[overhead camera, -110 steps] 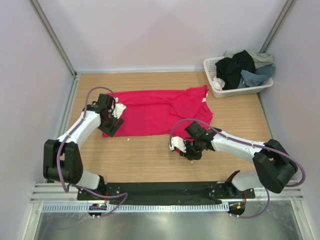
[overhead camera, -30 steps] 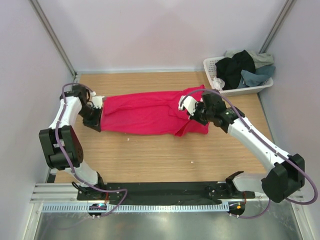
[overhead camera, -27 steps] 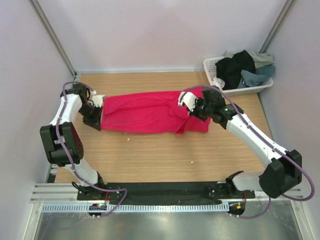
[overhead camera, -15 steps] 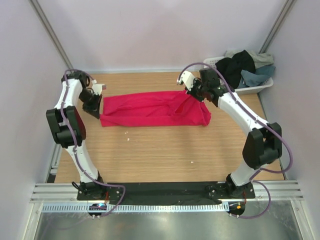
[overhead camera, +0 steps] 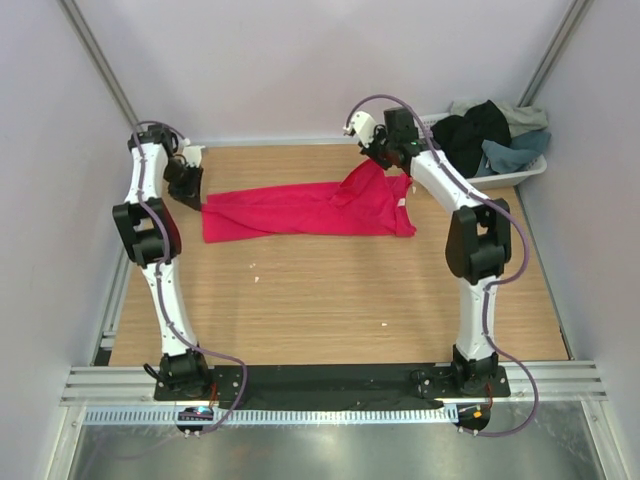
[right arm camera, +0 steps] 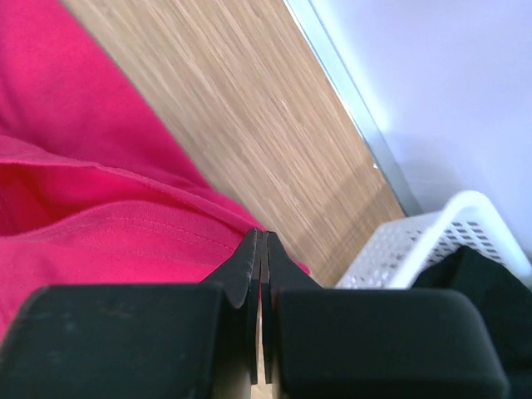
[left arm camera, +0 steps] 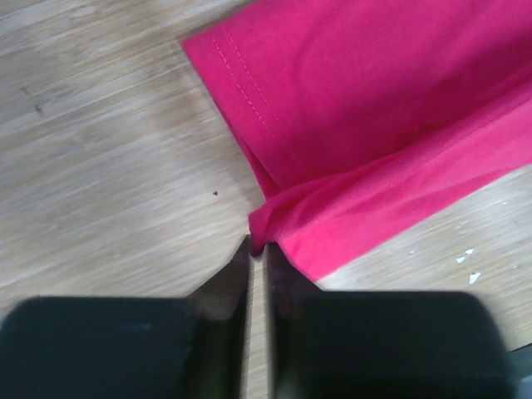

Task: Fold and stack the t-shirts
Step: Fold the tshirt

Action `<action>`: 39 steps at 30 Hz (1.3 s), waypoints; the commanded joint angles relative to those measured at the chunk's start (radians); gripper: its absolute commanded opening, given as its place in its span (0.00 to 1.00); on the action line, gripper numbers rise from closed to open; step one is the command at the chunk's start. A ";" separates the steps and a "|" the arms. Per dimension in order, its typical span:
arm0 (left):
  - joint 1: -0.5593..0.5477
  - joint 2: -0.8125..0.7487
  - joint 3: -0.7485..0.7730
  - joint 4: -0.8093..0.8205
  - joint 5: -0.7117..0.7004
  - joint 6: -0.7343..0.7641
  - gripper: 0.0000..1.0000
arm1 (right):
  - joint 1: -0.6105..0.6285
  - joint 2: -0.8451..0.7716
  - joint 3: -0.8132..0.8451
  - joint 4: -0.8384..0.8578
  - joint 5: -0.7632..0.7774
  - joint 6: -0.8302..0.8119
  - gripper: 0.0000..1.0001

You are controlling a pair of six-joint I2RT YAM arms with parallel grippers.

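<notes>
The crimson-pink t-shirt point(overhead camera: 300, 208) lies stretched in a long wrinkled band across the far half of the bench point(overhead camera: 320, 300), its stitched hem showing. We see a small white tag point(overhead camera: 405, 200) near its right end, too small to read. The left gripper point(left arm camera: 258, 248) is pinched together on the shirt's left corner. The right gripper point(right arm camera: 262, 239) is clamped on the right edge, apparently holding it slightly raised.

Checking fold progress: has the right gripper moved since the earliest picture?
Yes. The right gripper went from mid-table to the far edge, beside the white basket, dragging the crimson-pink t-shirt.
</notes>
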 commanded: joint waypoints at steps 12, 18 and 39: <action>0.001 -0.354 -0.377 0.147 0.059 -0.150 0.64 | -0.004 -0.065 -0.011 0.032 0.299 0.246 0.54; 0.001 -0.330 -0.496 0.098 0.096 -0.148 0.66 | -0.022 -0.219 -0.250 -0.117 0.215 0.357 0.55; 0.001 -0.176 -0.486 0.112 0.136 -0.226 0.68 | -0.094 -0.109 -0.361 -0.233 0.057 0.411 0.54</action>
